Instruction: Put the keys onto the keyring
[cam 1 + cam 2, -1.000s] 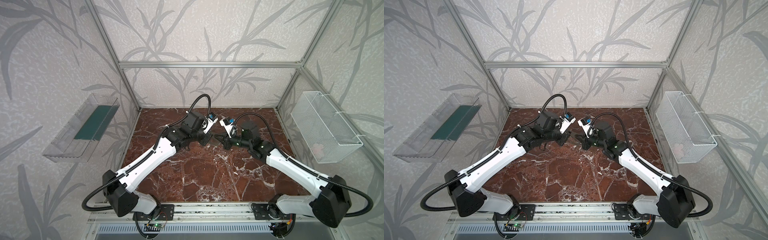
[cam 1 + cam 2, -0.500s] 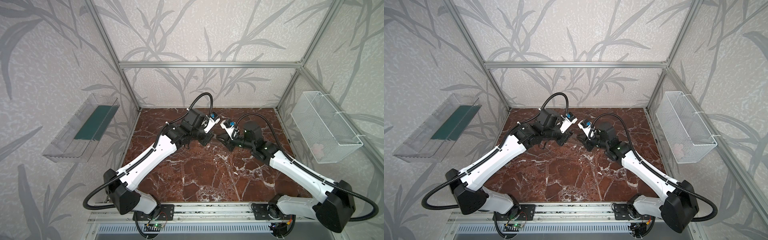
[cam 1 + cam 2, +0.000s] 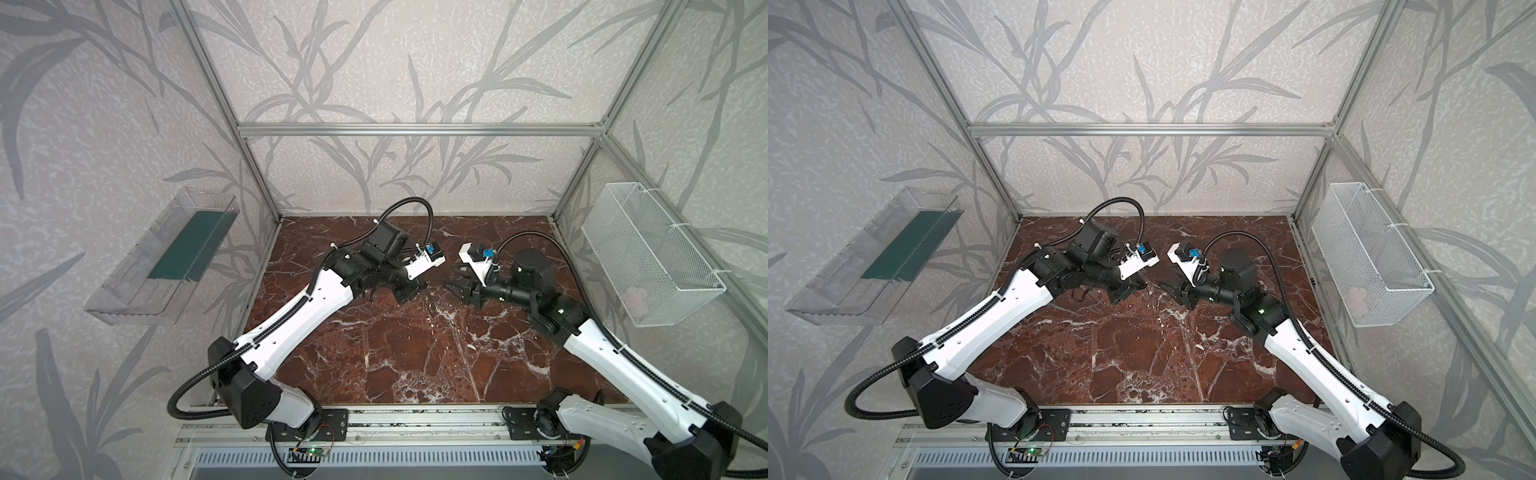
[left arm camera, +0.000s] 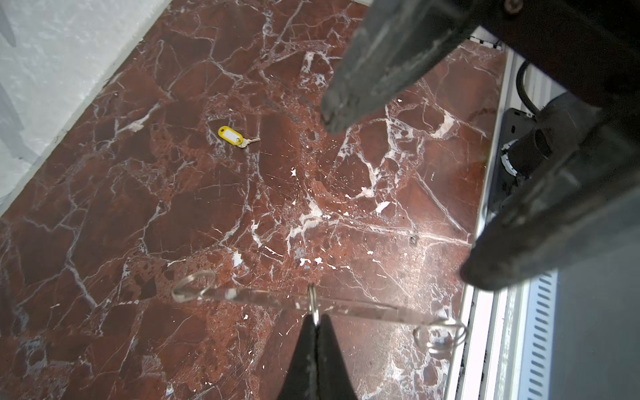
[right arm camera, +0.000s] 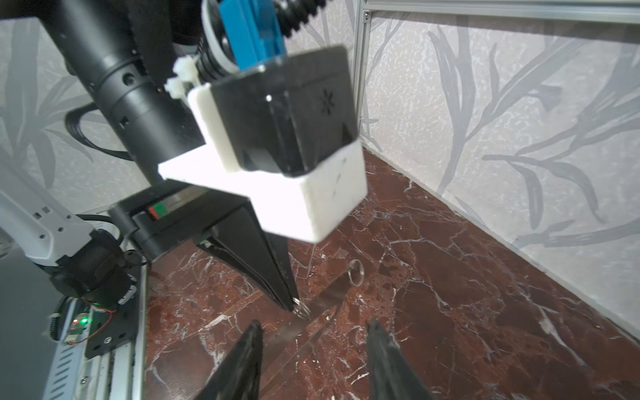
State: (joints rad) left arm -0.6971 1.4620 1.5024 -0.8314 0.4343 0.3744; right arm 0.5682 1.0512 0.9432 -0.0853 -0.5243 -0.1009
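Above the bench (image 4: 138, 214), our left tool (image 4: 314, 322) pinches a small ring (image 4: 312, 300) tight, likely to steady the clear flat piece (image 4: 263, 296) on it. Our right tool (image 5: 314, 323) faces it, jaws partly spread, empty. The yellow tag (image 4: 229, 134) lies apart.

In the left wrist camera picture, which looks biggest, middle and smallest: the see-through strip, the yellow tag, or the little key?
1. the see-through strip, though it hangs nearest the camera, so its true size is unsure.
2. the yellow tag.
3. the little key, right beside the tag.
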